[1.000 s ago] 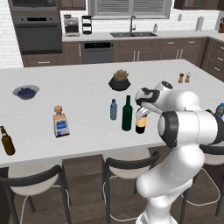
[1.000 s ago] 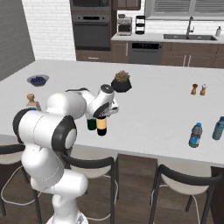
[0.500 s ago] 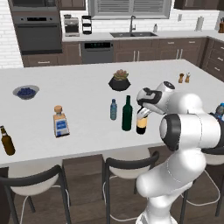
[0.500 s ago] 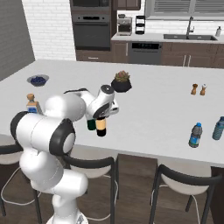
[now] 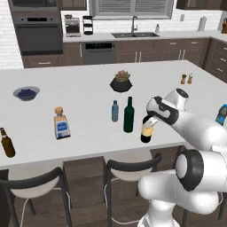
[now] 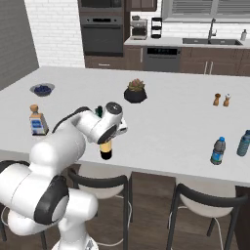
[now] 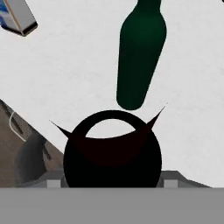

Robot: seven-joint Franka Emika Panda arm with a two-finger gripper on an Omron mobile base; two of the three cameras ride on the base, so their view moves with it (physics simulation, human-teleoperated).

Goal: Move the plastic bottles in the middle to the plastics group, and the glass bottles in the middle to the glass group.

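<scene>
- Gripper [image 5: 148, 122] sits down over the top of the black wine bottle [image 5: 146, 132], near the front edge of the white worktop [image 5: 80, 111]. In the right base view the gripper [image 6: 108, 138] covers the bottle's neck; only the cream label and the dark base of the black wine bottle [image 6: 105, 150] show below it.
- Jaws: clenched on the black wine bottle, as far as the base views show. In the hand view the bottle's dark top [image 7: 113, 153] lies right against the camera, and the fingertips cannot be made out.
- The bottle's base looks to be on the worktop or just above it; cannot tell which.
- Green wine bottle [image 5: 128, 116] stands upright just beside the black one, towards the robot's left; in the hand view it [image 7: 140, 57] reaches away from the gripper, clear of it.
- Pale-blue water bottle [image 5: 115, 111] stands upright just beyond the green one, apart from it.
- Square blue-labelled bottle [image 5: 61, 124] stands well to the left; the brown beer bottle [image 5: 6, 142] is farther left, near the worktop's edge.
- Bright-blue bottle with dark band [image 6: 218, 151] stands at the worktop's right end, beside another paler bottle [image 6: 243, 143].
- Potted succulent [image 5: 121, 82] sits mid-worktop, a bowl of blue fruit [image 5: 26, 93] at far left, and salt and pepper shakers [image 5: 186, 79] at far right.
</scene>
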